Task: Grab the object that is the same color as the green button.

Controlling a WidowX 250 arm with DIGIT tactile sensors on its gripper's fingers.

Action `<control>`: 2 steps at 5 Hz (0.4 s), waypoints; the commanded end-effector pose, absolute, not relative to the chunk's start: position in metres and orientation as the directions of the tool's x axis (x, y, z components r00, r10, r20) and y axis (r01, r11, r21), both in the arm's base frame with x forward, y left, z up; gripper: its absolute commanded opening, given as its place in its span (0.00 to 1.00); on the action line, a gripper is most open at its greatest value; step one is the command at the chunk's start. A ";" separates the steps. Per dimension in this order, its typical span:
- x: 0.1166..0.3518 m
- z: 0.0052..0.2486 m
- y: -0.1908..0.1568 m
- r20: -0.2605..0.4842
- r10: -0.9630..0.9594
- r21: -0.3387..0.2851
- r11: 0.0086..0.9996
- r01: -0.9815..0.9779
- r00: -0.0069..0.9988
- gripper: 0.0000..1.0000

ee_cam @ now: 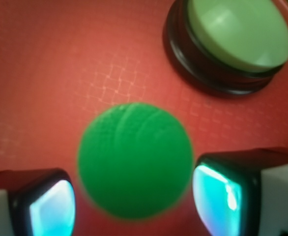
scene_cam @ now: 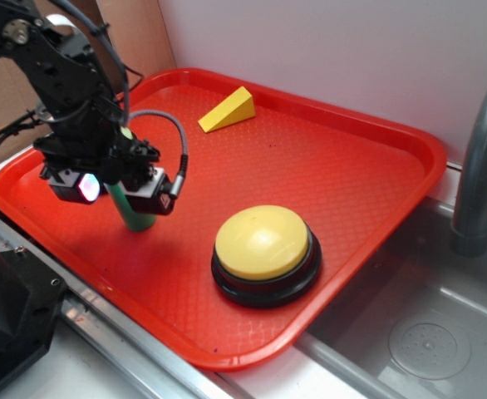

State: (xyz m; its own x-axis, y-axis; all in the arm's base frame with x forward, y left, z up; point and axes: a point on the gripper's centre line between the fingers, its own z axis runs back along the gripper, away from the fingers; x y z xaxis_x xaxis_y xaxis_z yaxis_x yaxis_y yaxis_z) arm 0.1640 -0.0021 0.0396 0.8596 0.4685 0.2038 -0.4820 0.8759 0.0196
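This looks like a robot test bench dressed as a toy kitchen rather than a real one. A small grey moulded sink (scene_cam: 426,332) with a grey faucet (scene_cam: 483,166) sits beside a red plastic tray (scene_cam: 343,150), against a plain white wall (scene_cam: 335,41). Brown cardboard (scene_cam: 144,33) stands behind the black robot arm (scene_cam: 52,66), with loose cables alongside.
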 end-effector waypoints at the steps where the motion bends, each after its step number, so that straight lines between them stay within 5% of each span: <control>1: 0.185 0.038 0.008 0.250 0.482 0.016 0.865 -0.501 0.840 0.59; 2: 0.196 0.039 0.013 0.242 0.484 0.014 0.865 -0.502 0.841 0.00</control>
State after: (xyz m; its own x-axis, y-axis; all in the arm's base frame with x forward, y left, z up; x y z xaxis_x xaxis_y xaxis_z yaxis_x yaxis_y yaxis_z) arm 0.1889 0.0077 0.0343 0.8534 0.4744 0.2158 -0.4908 0.8709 0.0264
